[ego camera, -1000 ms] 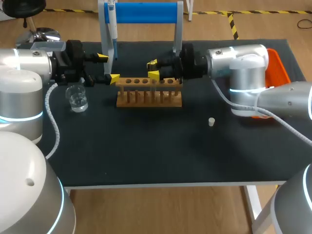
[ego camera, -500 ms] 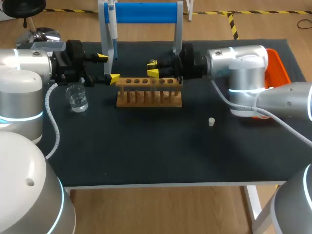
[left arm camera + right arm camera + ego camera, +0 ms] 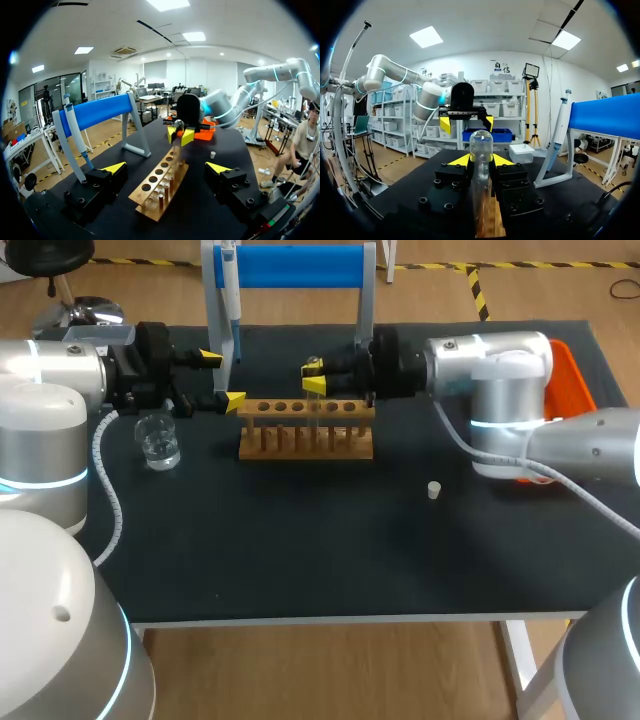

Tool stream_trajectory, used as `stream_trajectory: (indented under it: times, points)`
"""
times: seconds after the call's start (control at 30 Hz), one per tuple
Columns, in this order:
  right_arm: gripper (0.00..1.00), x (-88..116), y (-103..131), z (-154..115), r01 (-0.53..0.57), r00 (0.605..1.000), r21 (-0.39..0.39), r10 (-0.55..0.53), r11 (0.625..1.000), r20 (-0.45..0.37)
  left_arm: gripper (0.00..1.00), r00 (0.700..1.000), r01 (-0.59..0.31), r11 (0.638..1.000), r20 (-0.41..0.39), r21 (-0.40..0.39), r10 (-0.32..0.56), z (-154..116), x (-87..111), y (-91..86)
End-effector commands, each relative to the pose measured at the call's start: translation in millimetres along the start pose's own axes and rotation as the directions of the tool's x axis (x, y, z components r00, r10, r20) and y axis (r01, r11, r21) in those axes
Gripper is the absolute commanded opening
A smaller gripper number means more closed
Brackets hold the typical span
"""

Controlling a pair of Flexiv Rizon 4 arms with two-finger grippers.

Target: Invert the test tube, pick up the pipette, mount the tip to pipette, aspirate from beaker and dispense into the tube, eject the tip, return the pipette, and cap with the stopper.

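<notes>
right pincer (image 3: 314, 378) closed on test tube (image 3: 481, 150), rounded end up, over rack (image 3: 305, 430) | left pincer (image 3: 221, 379) wide open, empty, by rack's left end | risk: smooth glass slips from the 2-finger grip while turning, or clips rack

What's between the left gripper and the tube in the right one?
The rack, running from between the open fingers of the left gripper toward the tube, as the left wrist view shows.
</notes>
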State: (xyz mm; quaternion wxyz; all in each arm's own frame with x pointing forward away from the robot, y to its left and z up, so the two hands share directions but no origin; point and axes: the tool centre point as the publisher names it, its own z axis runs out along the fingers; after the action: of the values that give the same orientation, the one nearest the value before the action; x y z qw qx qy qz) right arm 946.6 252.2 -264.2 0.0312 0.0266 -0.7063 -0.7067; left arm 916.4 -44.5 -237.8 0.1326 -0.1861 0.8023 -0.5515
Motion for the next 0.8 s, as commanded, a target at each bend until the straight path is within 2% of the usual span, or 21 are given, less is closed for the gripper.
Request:
stream_trajectory:
  times: [0.03, 0.4, 0.8]
  points:
    - [0.0, 3.5, 8.4, -0.4, 0.004, 1.0, 0.009, -0.004, 1.0, 0.006, 1.0, 1.0, 0.0, 1.0, 0.002, -0.001, 0.0, 0.1, 0.7, 0.1]
    - [0.0, 6.1, 19.2, -3.1, 0.009, 1.0, 0.025, -0.009, 1.0, 0.005, 1.0, 1.0, 0.0, 1.0, 0.002, -0.001, 0.0, 0.1, 0.7, 0.1]
    - [0.0, 7.1, 42.5, -3.5, 0.026, 1.0, 0.027, -0.026, 0.999, 0.012, 1.0, 1.0, 0.0, 1.0, 0.002, -0.001, 0.0, 0.1, 0.7, 0.1]
